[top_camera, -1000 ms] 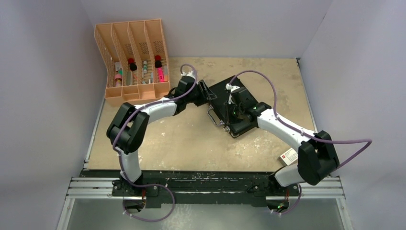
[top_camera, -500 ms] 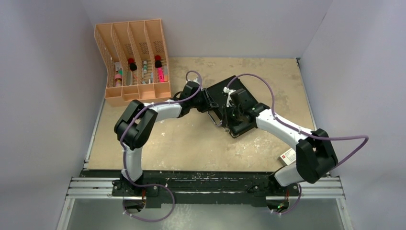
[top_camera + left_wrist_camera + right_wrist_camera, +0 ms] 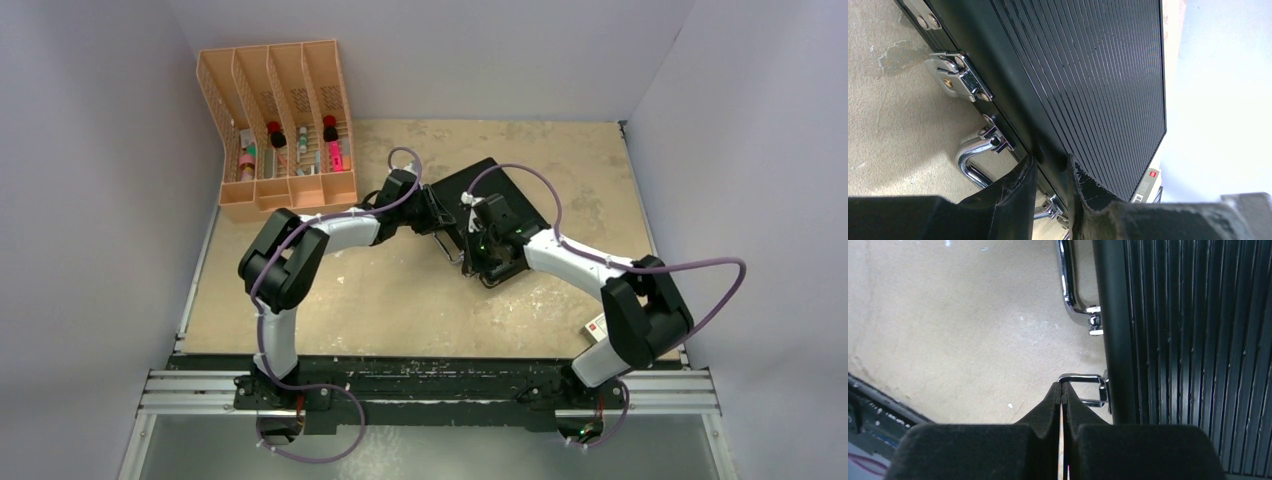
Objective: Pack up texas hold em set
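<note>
Right arm [image 3: 575,262] further left; jaws together at latch [image 3: 1083,388], wrist-only.

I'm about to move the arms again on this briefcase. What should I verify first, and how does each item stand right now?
1. Lid of the briefcase down flat: ok.
2. The latch at the right fingertips sticks out sideways from the case wall and looks unfastened: not ok.
3. The other latch also sticks out from the wall: not ok.
4. The right gripper is shut, with its tips at the raised latch: ok.
5. The left gripper has its fingers apart at the front edge beside the handle; contact: cannot tell.
6. The small red-and-white box lies outside the shut case; whether it belongs inside: cannot tell.
</note>
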`<action>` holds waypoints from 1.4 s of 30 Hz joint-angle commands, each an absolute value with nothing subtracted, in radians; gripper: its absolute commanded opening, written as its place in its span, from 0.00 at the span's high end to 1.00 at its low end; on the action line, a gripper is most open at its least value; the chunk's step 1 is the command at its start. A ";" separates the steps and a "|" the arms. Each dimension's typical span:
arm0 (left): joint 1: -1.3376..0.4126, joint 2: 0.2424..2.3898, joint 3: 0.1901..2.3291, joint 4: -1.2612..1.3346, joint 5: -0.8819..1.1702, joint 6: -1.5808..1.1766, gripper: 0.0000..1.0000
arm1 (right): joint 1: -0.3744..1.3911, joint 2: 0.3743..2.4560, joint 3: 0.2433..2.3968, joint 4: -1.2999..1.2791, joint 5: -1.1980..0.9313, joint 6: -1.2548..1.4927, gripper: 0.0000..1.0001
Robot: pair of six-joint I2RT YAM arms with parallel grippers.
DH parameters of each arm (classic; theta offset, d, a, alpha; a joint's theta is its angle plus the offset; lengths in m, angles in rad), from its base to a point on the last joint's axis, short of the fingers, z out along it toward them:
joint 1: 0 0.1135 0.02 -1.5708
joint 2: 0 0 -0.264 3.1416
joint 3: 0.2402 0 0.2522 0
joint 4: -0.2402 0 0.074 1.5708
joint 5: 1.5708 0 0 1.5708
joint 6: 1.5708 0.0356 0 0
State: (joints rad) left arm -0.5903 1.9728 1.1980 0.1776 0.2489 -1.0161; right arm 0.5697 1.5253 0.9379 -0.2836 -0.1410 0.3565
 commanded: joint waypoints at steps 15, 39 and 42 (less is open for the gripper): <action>-0.565 1.803 1.292 -0.035 0.104 -0.891 0.75 | 0.596 1.283 0.952 -0.214 0.117 0.415 0.87; -0.558 0.775 1.291 -0.735 -0.709 -0.533 0.37 | 0.595 0.637 1.251 -0.557 0.630 0.479 0.23; -0.558 0.723 1.317 -0.768 -0.771 -0.503 0.37 | 0.595 0.574 1.262 -0.551 0.648 0.454 0.22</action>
